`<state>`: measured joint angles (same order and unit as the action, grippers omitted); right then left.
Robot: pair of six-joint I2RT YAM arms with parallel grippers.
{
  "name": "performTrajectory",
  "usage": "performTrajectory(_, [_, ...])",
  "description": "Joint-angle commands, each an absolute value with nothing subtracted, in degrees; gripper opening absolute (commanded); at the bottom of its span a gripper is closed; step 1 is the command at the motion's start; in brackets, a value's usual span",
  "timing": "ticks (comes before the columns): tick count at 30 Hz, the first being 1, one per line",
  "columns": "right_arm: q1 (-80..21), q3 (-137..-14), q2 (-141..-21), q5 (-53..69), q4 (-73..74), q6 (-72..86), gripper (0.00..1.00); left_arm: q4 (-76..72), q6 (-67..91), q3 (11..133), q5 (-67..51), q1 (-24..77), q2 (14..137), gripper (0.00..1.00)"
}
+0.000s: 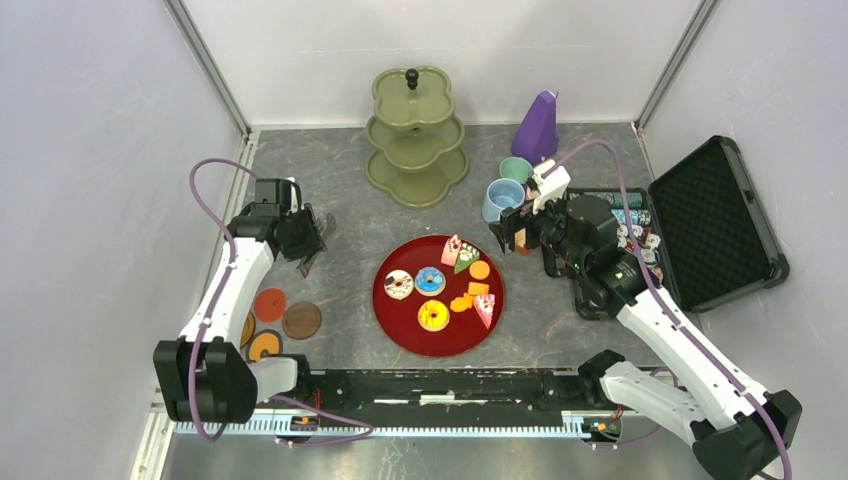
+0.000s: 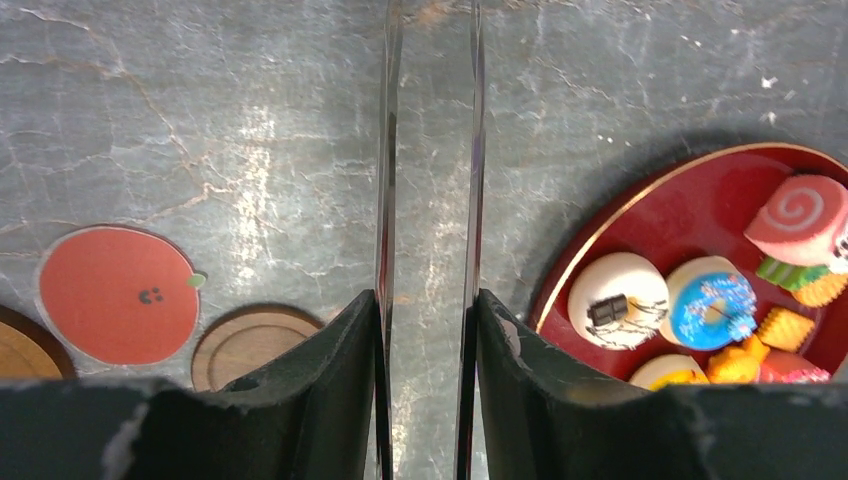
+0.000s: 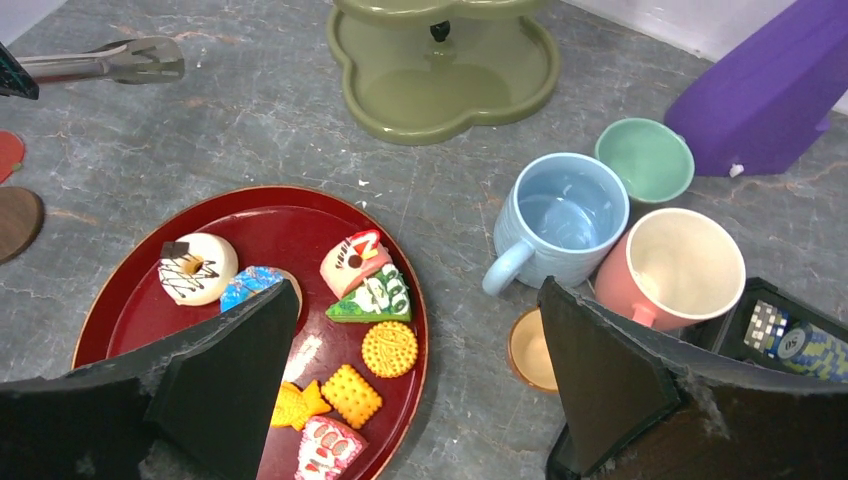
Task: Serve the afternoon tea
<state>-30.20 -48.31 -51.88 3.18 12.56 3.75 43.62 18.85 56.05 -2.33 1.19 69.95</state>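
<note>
On the red tray (image 3: 130, 300), mid-tabletop, lie donuts (image 3: 197, 268), cake slices (image 3: 368, 298) and biscuits (image 3: 389, 348); the left gripper (image 2: 428, 300) pinches metal tongs (image 3: 120, 58), the right gripper (image 3: 415, 295) gapes wide beside the mugs (image 3: 560, 225).

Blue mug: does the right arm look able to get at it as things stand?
Probably yes. The right claw is open and close by, and nothing stands between it and the blue mug. The pink mug touching its side may crowd the grip.
</note>
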Motion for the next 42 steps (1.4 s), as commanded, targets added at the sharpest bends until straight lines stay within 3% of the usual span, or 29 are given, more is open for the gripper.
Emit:
performTrajectory(1, [-31.3,-51.1,-53.2,3.8,10.2,2.9,0.98,45.4,17.9,55.7,-7.0,1.3,65.7,0.45])
performTrajectory(22, [-35.9,-49.7,-53.3,-2.3,9.0,-1.5,0.98,59.1,17.7,64.8,-7.0,10.4,59.8,0.41])
performTrajectory(35, [-36.2,-49.8,-50.8,-3.3,9.1,-0.1,0.98,66.5,19.5,60.6,-8.7,15.1,49.2,0.39])
performTrajectory(42, [-36.2,-48.0,-49.4,-4.8,9.1,2.7,0.98,67.6,18.5,63.9,-11.5,16.0,51.4,0.38])
